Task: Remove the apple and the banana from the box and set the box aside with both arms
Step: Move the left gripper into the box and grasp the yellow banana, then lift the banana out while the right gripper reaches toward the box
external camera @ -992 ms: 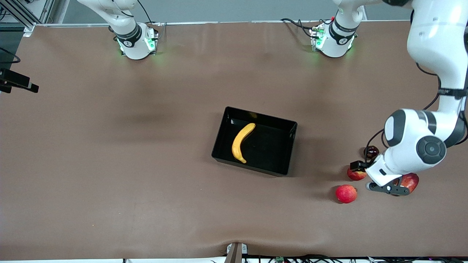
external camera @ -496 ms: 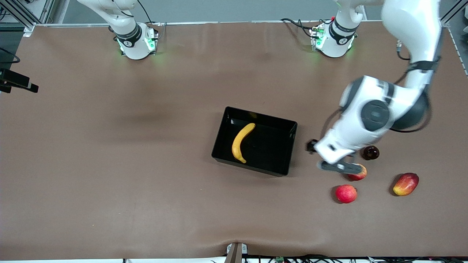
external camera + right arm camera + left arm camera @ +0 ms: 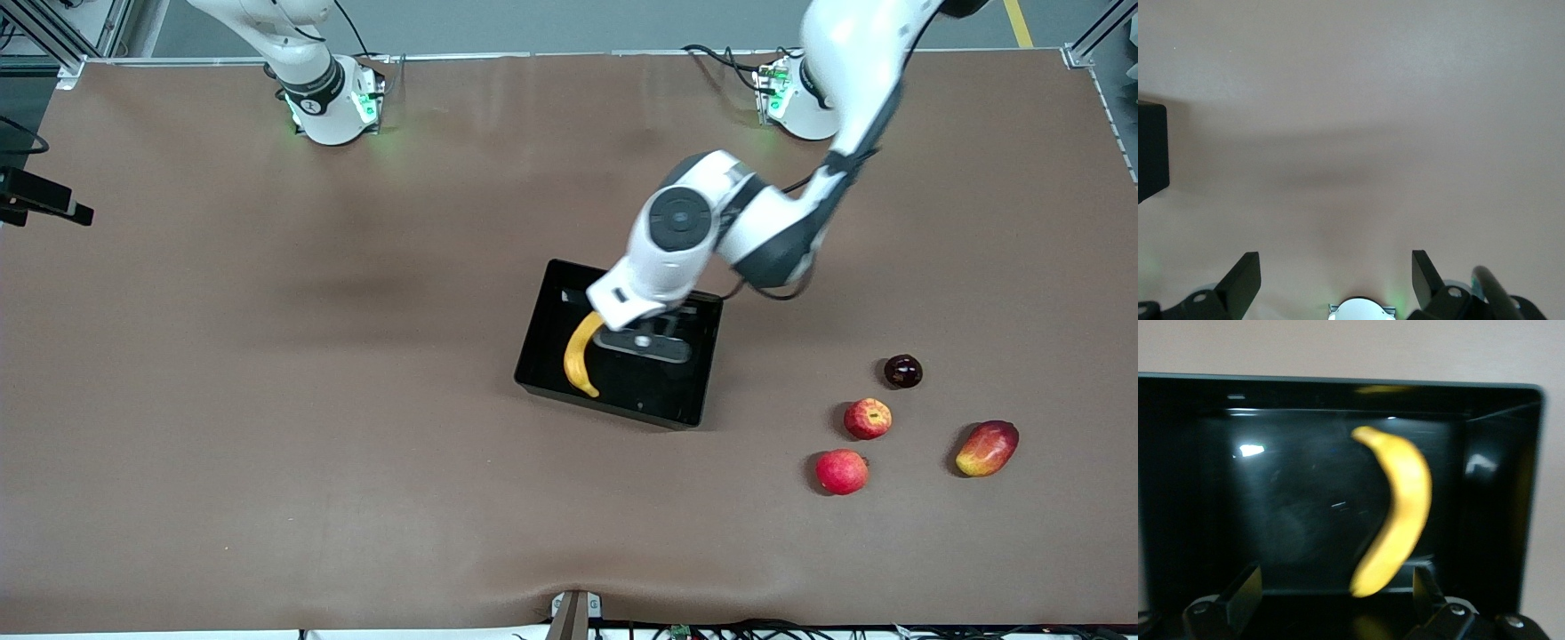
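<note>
The black box (image 3: 702, 307) lies mid-table with the yellow banana (image 3: 580, 356) in it. My left gripper (image 3: 642, 343) hangs over the box beside the banana, open and empty. The left wrist view shows the banana (image 3: 1401, 513) inside the box (image 3: 1338, 381), with my left gripper (image 3: 1335, 593) wide open around its nearer end. The red apple with yellowish streaks (image 3: 868, 418) lies on the table toward the left arm's end, nearer to the front camera than the box. My right gripper (image 3: 1335, 277) is open and empty above bare table near its base (image 3: 1361, 310); that arm waits.
Around the apple lie a plain red round fruit (image 3: 841, 471), a small dark red fruit (image 3: 902, 371) and an oval red-and-yellow fruit (image 3: 987, 448). My black right gripper (image 3: 36, 200) sticks in at the right arm's end of the table. A dark block (image 3: 1151, 150) shows in the right wrist view.
My left arm swung from the fruits at its end of the table to over the box. The apple and the other fruits stayed on the table. The right arm has not moved.
</note>
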Robot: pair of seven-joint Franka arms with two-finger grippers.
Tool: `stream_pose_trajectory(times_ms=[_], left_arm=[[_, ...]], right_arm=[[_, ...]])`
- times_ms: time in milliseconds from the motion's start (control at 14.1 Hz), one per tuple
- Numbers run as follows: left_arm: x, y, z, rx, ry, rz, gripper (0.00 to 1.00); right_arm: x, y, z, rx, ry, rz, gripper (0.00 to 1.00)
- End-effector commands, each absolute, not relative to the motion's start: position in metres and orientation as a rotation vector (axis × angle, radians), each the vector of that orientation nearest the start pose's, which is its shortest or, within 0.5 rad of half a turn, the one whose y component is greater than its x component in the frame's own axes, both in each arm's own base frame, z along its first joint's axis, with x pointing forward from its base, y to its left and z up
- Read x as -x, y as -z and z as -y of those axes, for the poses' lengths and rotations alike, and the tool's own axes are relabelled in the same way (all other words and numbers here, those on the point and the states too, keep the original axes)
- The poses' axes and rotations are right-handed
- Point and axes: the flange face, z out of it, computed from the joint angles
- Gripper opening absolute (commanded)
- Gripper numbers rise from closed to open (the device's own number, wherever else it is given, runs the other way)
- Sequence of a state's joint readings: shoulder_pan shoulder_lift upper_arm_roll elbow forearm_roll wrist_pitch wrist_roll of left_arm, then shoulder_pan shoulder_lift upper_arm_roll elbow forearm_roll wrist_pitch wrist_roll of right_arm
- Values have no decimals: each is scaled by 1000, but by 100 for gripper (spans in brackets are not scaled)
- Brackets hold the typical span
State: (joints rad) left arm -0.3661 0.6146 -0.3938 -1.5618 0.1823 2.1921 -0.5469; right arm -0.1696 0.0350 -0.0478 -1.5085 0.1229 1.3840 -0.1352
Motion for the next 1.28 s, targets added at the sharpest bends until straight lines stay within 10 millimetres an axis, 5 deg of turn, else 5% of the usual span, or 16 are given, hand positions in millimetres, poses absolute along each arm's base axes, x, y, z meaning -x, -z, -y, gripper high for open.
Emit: stream_pose_trajectory(times_ms=[0, 425, 638, 850, 1204], left_arm=[[-536, -264, 478, 3270, 82, -370, 100], [-528, -212, 483, 3228, 95, -451, 98], [-523, -198, 488, 3224, 67, -457, 48], [-524, -204, 490, 3213, 96, -490, 0], [-543, -249, 488, 3154, 260, -600, 0]], right_arm=[[-535, -623, 106, 2970, -200, -95, 100], [-536, -622, 107, 2969, -202, -97, 100], [-539, -615, 108, 2966, -220, -96, 100], [-553, -584, 109, 2949, -304, -101, 100], [-554, -580, 110, 2946, -316, -106, 100]])
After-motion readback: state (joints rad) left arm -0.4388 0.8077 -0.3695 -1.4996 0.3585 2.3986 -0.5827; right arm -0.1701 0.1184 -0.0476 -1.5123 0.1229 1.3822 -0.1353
